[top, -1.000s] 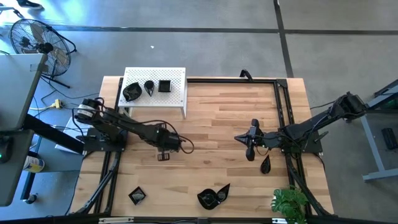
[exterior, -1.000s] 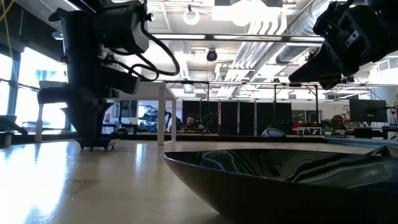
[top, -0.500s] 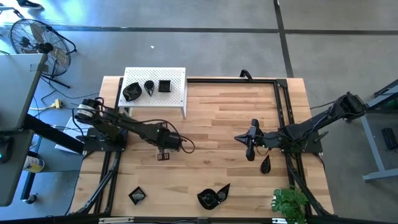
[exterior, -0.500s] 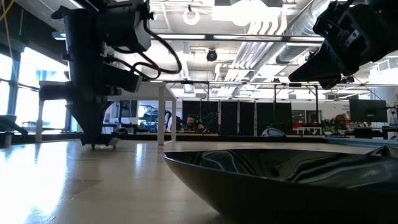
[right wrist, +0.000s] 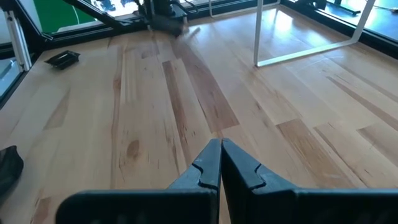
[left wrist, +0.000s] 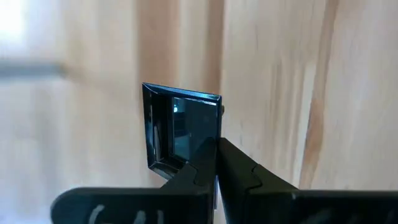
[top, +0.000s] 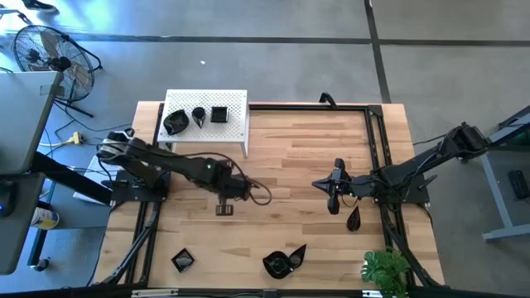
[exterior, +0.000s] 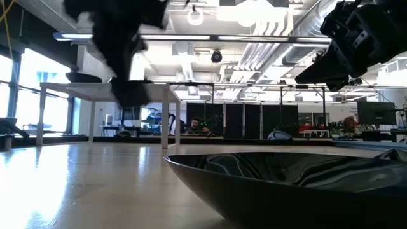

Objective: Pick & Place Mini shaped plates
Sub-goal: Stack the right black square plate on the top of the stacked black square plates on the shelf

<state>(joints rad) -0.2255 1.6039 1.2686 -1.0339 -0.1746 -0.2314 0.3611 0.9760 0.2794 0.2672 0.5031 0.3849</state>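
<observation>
With the square mini plate (left wrist: 183,130) pinched by its rim in the left gripper (left wrist: 216,163) just in front of the white perforated stand (top: 207,114), it should be carried level, while the right gripper (right wrist: 220,155) is kept closed, empty, well to the stand's right.

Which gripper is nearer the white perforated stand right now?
Left. The left gripper, shut on a small square plate, is just in front of the stand; the right gripper waits across the table.

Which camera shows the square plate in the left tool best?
The left wrist view: the square plate is near the middle of the frame, its edge pinched by the shut left tool. High view shows a small dark shape; low view, only a blur.
</observation>
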